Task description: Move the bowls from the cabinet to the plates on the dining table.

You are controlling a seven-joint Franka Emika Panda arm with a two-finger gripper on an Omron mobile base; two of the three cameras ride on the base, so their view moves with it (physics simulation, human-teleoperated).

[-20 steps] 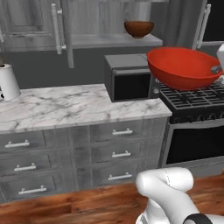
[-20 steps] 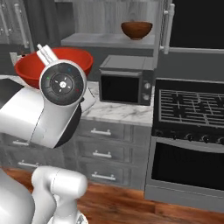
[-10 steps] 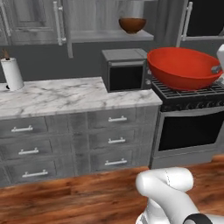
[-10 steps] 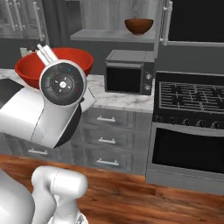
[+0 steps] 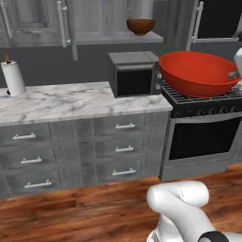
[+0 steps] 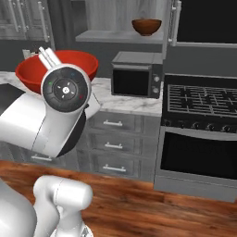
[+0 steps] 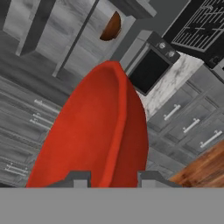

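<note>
While the claw (image 7: pixel 113 177) grips the rim of the red bowl (image 5: pixel 198 72) and carries it in the air, with the brown bowl (image 5: pixel 141 25) on the cabinet shelf (image 5: pixel 118 38), it should keep the bowl level during driving

no readable text anywhere, microwave (image 5: pixel 134 73) front blank, stove (image 6: pixel 200 121) knobs unmarked, upper right of frame, paper towel roll (image 5: pixel 13 78) plain, upper left
</note>
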